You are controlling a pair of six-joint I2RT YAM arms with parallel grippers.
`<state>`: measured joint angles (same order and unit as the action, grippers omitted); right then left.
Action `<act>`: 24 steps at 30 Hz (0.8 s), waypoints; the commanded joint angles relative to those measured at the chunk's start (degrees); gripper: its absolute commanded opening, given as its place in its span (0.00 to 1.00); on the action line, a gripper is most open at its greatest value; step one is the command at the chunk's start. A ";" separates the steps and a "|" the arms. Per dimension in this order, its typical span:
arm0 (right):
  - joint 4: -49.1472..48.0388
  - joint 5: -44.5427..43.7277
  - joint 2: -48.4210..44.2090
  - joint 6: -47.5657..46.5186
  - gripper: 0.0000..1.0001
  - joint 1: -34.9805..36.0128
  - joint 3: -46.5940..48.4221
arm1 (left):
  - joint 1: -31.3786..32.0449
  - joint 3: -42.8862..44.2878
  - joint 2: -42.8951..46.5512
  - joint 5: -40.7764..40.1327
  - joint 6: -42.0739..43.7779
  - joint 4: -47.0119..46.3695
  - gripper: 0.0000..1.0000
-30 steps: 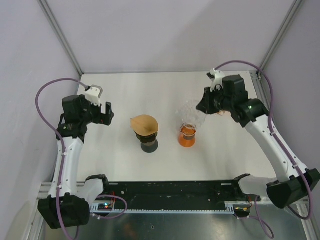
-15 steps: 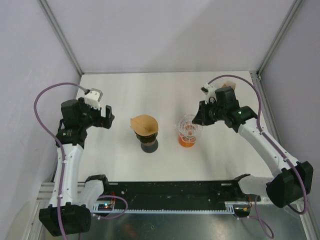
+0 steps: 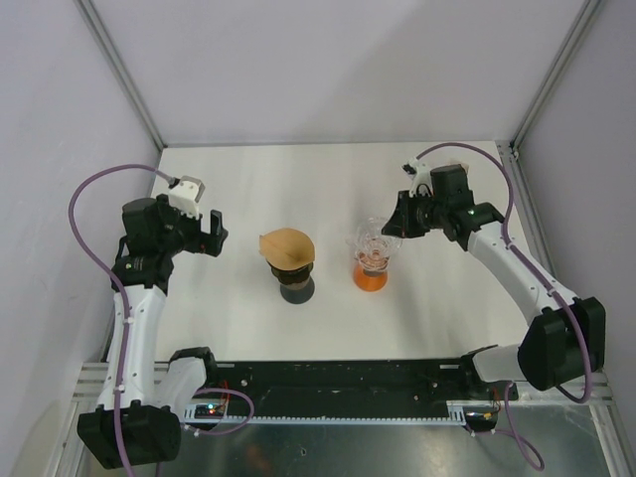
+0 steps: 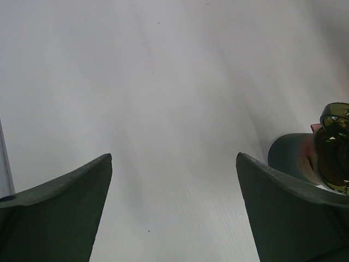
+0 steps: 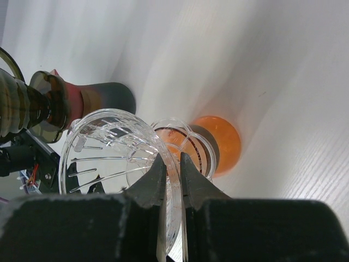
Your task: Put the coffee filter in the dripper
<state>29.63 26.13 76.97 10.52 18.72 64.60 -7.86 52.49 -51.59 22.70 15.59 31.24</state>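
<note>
The brown paper coffee filter (image 3: 286,244) lies on top of a dark vessel (image 3: 296,288) at mid-table. My right gripper (image 3: 396,225) is shut on the rim of the clear plastic dripper (image 3: 371,239). In the right wrist view the dripper (image 5: 109,155) is tilted, with the gripper (image 5: 172,162) pinching its wall. Its base ring sits at the mouth of an orange vessel (image 5: 222,139). My left gripper (image 3: 212,234) hangs open to the left of the filter, holding nothing. In its own wrist view the left gripper (image 4: 174,159) shows only bare table between its fingers.
The dark vessel (image 4: 297,158) shows at the right edge of the left wrist view, and also at the left of the right wrist view as a dark vessel (image 5: 103,98). The orange vessel (image 3: 370,275) stands right of it. Enclosure walls ring the white table (image 3: 298,179).
My right arm has brought the dripper down and leftward from a raised position to the orange vessel's mouth. The left arm has barely shifted. The filter has not moved.
</note>
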 commanded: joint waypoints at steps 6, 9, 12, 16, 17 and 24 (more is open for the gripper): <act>-4.75 3.43 2.09 -1.05 0.00 -0.72 0.79 | -0.38 -0.16 0.04 0.01 1.62 -0.42 1.00; -5.50 4.64 1.60 -1.28 0.00 -0.79 0.81 | -0.40 -0.06 -0.11 0.28 1.58 -0.45 1.00; -6.70 5.43 0.12 -1.03 0.00 -0.79 0.80 | -0.40 -0.02 -0.17 0.39 1.68 -0.42 1.00; -6.98 4.65 -0.42 -1.68 0.00 -0.86 0.79 | -0.40 -0.06 -0.14 0.39 1.63 -0.40 1.00; -6.88 4.60 -0.24 -1.84 0.00 -0.91 0.79 | -0.40 -0.04 -0.15 0.40 1.68 -0.44 1.00; -5.02 5.16 2.32 -1.90 0.00 -0.97 0.79 | -0.38 -0.06 -0.01 0.01 1.91 -0.39 1.00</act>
<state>25.10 29.50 78.96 9.15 18.00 64.60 -7.86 52.49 -51.86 22.70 16.19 31.24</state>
